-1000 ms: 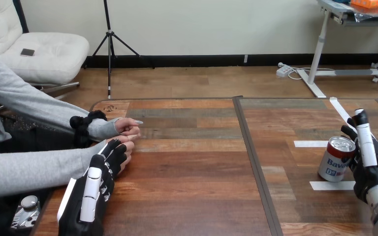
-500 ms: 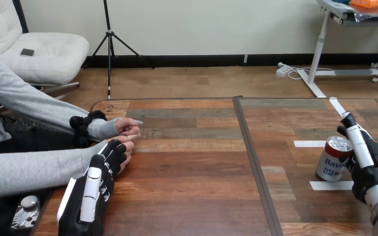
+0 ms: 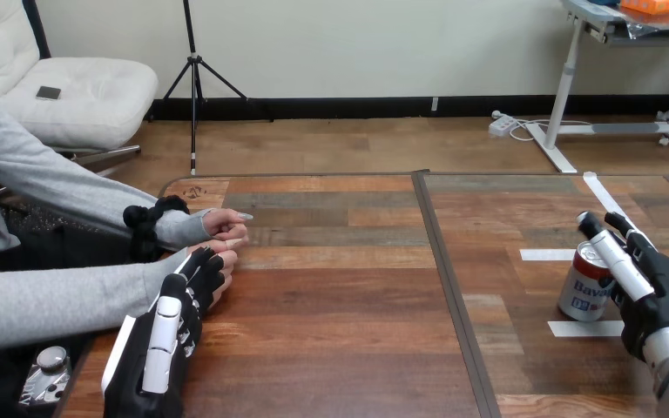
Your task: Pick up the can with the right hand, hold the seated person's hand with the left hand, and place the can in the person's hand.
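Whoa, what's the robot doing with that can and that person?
The robot is getting ready to hand a can to the person sitting at the left. Its right hand is beside the can, with straight fingers reaching across its top, but the can stands upright on the table, not lifted yet. Its left hand lies against the person's nearer hand at the table's left edge; whether it grips it, I cannot tell.
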